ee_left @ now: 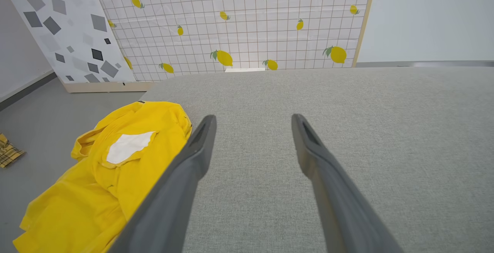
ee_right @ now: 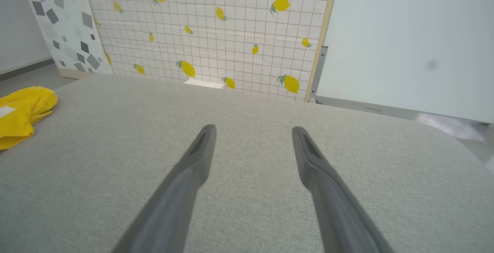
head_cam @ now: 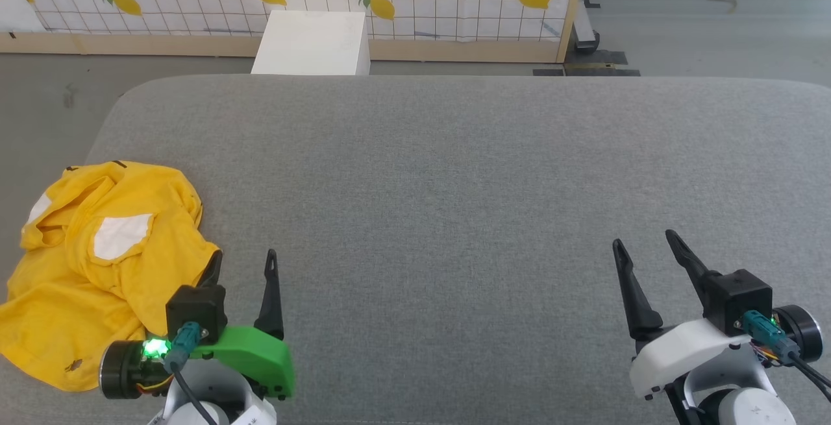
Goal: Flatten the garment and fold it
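Since the garment (head_cam: 97,269) appears to be thin, soft cotton, it is judged light and limp. It should drape from any hold, slide little on the woven cover of the grey padded table (head_cam: 454,185), and be at no risk of breakage. A single outer layer is best pinched at a free edge. The hem lobe nearest the table's middle, or a shoulder seam beside the white patch (head_cam: 120,235), is suggested. A pinch into the crumpled centre would likely gather several layers.

Appearance: bright yellow, bunched in a loose heap with deep folds. One white patch is exposed on top and a sliver of a second is seen at the side of the heap away from the table's middle. A few short dark marks are noted along the heap's far edge. No neckline or full outline can be made out.

Position: the garment lies at the table's near left corner and appears to spill over the table's left edge.

Left gripper (head_cam: 244,255): held over the table's near left part with jaws apart and empty. One finger is just beside the heap; contact cannot be told.

Right gripper (head_cam: 642,237): held over the table's near right part with jaws apart and empty, well away from the garment.
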### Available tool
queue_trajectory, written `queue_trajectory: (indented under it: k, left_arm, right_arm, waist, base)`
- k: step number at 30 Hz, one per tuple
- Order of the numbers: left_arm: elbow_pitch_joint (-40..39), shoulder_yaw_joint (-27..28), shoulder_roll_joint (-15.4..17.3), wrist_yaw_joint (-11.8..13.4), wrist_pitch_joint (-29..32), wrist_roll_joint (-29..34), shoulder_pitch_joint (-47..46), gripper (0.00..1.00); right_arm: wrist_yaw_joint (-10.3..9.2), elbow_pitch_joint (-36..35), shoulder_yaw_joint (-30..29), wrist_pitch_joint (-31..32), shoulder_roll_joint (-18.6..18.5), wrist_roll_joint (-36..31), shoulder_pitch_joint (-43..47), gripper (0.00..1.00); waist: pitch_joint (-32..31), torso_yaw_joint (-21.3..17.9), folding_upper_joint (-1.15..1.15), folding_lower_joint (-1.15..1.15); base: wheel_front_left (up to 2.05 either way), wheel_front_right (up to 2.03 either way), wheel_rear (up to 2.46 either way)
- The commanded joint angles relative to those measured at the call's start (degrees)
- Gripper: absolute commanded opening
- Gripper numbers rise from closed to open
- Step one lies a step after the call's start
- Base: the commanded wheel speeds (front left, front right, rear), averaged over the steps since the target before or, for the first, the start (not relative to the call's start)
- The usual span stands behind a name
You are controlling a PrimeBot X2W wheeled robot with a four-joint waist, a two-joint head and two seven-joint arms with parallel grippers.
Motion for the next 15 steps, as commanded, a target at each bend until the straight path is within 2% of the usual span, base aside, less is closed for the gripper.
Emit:
queue_trajectory:
  k: [1,15]
  left_arm:
    - [0.3,-0.2,0.0,0.4,-0.5,-0.1,0.1,1.0]
    - [1.6,-1.5,0.1,1.6,-2.1,-0.5,0.2,1.0]
  right_arm:
    - [0.0,0.4,-0.1,-0.5,0.0,0.7,0.2,1.0]
    - [-0.01,1.8,-0.7,-2.2,0.0,2.8,0.7,1.0]
  waist:
    - [0.0,0.0,0.0,0.0]
    - [-0.1,0.0,0.0,0.0]
  base:
    - [0.0,0.0,0.0]
    - [0.0,0.0,0.0]
